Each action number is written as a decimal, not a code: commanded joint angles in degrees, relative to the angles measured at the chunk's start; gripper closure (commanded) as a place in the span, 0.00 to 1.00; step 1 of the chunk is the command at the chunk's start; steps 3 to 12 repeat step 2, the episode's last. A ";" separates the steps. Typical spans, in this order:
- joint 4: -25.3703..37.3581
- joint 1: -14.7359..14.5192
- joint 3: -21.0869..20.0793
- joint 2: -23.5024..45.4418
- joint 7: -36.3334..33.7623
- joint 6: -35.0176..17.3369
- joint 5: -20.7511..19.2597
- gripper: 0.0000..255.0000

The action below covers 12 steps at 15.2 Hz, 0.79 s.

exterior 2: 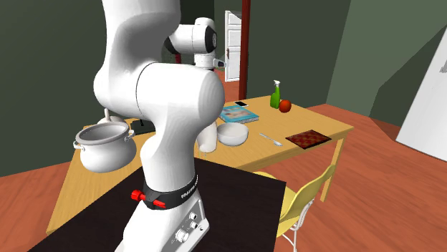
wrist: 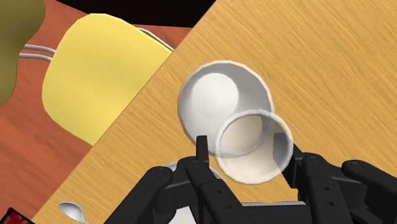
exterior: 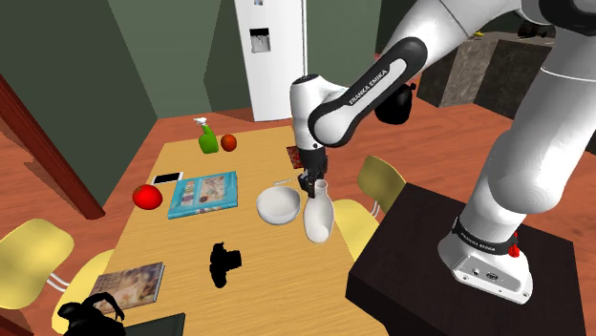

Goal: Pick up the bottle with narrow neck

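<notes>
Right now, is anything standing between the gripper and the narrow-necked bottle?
Nothing visible does. The gripper is right at the white bottle's neck, and the white bowl stands beside the bottle, not between them.

We see the white bottle [exterior: 319,218] standing upright near the middle of one long edge of the table [exterior: 172,239], round-bellied, its narrow neck flaring into an open mouth.

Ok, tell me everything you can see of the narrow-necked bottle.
The bottle is plain white, with a rounded belly, a narrow neck and a flared open mouth that looks translucent in the wrist view. It stands upright on the wooden table near its edge, beside the white bowl; whether they touch is unclear. The open claw straddles its mouth, a finger on either side, neither clasping it.
</notes>
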<state>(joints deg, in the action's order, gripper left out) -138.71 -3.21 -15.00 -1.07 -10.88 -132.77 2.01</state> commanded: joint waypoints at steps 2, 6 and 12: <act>0.68 0.01 0.01 -0.26 0.04 0.94 0.06 1.00; 0.68 0.01 0.01 -0.26 0.04 0.94 0.06 1.00; 0.68 0.01 0.01 -0.26 0.04 0.94 0.06 1.00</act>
